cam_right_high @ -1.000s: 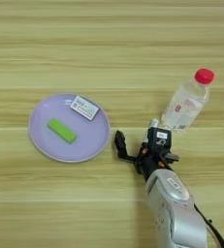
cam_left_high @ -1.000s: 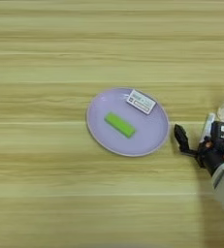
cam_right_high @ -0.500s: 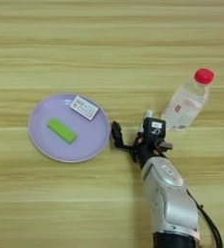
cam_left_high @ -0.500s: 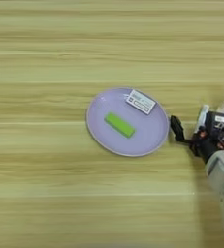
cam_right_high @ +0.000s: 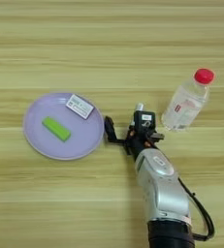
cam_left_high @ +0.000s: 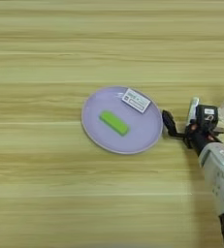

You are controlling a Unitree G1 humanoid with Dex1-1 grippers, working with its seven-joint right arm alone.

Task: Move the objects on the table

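Gripper moved sideways between plate and bottle, spread wide, empty; plate's rim touching left finger.

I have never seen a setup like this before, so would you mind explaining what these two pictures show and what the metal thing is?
Both pictures come from one stereo camera on a humanoid robot's head, looking straight down on a wooden table; the right eye view simply reaches further right. The silver thing entering from the bottom is the robot's right forearm, ending in a gripper with black jaws. The jaws stand open and hold nothing; they sit just beside the right rim of a lilac plate. On the plate lie a green block and a small white box with dark print. To the right of the gripper stands a clear bottle with a red cap, fully visible in the right eye view only.
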